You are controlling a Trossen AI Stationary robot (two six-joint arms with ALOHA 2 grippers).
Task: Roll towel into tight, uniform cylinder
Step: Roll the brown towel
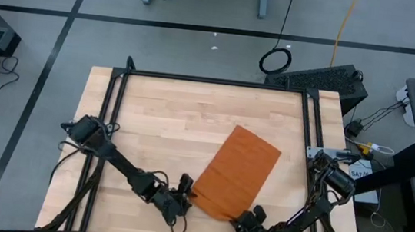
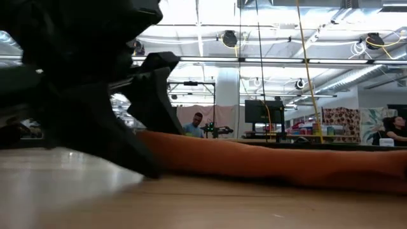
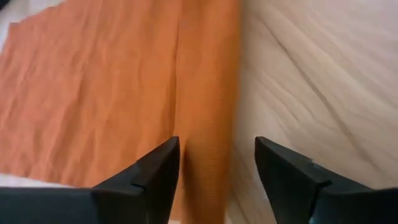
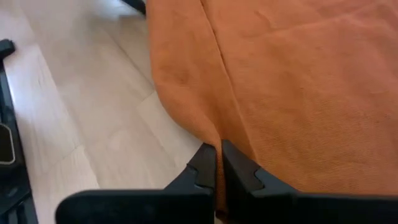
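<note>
Towel (image 1: 236,173): rust-orange cloth, lying on the table right of centre, long axis slanting from far right to near left; near edge folded over into a narrow first roll (image 3: 208,112).
Roll: low ridge along the towel's near end, flat cloth beyond it; in the low view it shows as an orange band (image 2: 267,162) across the tabletop.
Left gripper (image 1: 184,193): at the roll's left end, near edge of table; fingers (image 3: 158,171) parted, straddling the roll, not closed on it.
Right gripper (image 1: 252,223): at the roll's right end; fingers (image 4: 202,168) pressed together, tips at the fold's edge; whether cloth is pinched cannot be told.
Table (image 1: 161,119): pale wood, framed by black rails.
</note>
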